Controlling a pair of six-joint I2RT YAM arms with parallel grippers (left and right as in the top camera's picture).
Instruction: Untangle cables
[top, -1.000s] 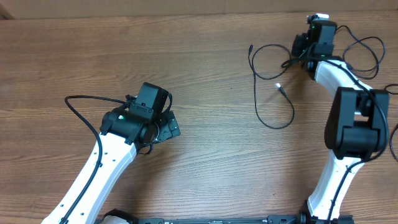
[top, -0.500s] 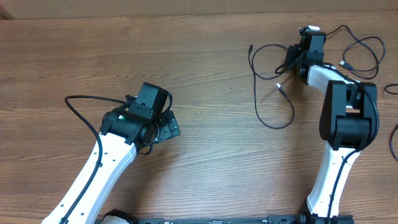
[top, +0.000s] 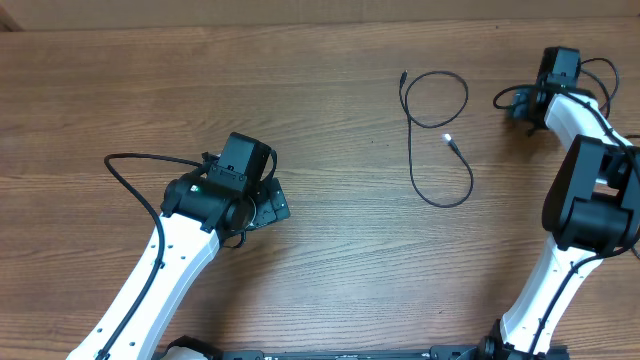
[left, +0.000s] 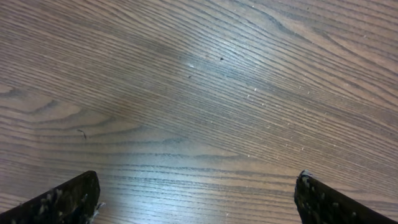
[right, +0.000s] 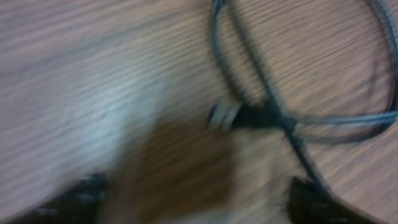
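The overhead camera looks straight down on the brown wood-grain surface (top: 330, 250), far enough off to hold the white-and-black left arm (top: 165, 265) and right arm (top: 560, 270). The left wrist camera hangs close over bare wood, with the black left tool (left: 196, 205) framing the lower corners. The right wrist camera sits closer and is blurred. Its thin black metal-tipped cable (right: 249, 115) is probably the tangle at the overhead view's right edge.

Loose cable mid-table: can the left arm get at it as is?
Probably yes. Only bare table lies between the left gripper and the loose cable, its jaws are open, and the right gripper is off to the far side. Extension may be the limit.
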